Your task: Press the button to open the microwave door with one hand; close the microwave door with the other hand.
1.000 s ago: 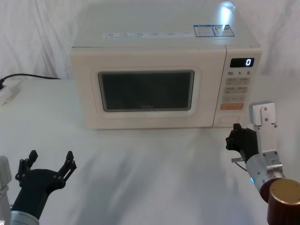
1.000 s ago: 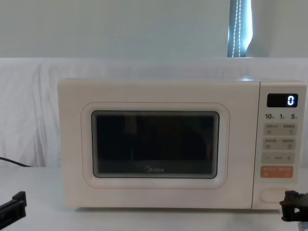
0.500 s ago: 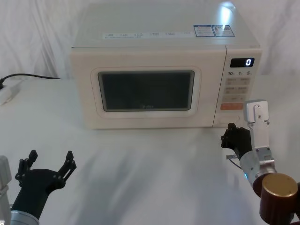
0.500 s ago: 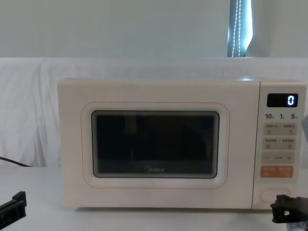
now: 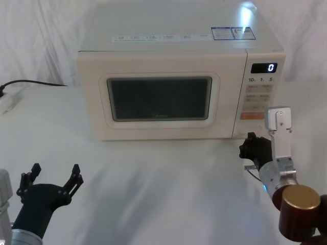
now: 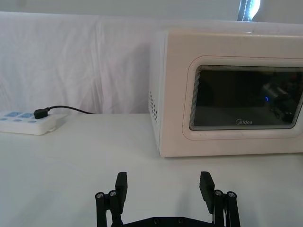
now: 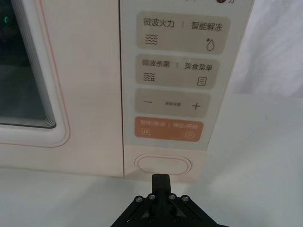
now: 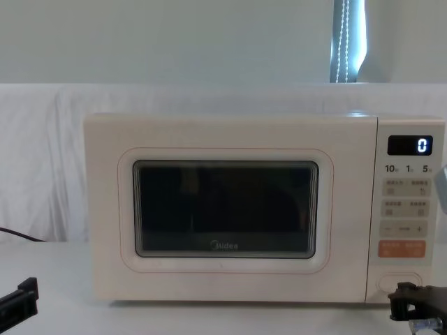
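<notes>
Right gripper seen with fingers pressed together into a single black tip, held just in front of the button at the foot of the control panel, contact not discernible. Microwave door shut flush against the cabinet, dark window facing forward, microwave standing on the white table. Left gripper parked low at the near left of the table, fingers spread wide, holding nothing.

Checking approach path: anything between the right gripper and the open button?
Nothing visible. The right gripper, fingers shut, sits just in front of the button with bare panel between. The microwave door is shut; the left gripper is parked low left.
</notes>
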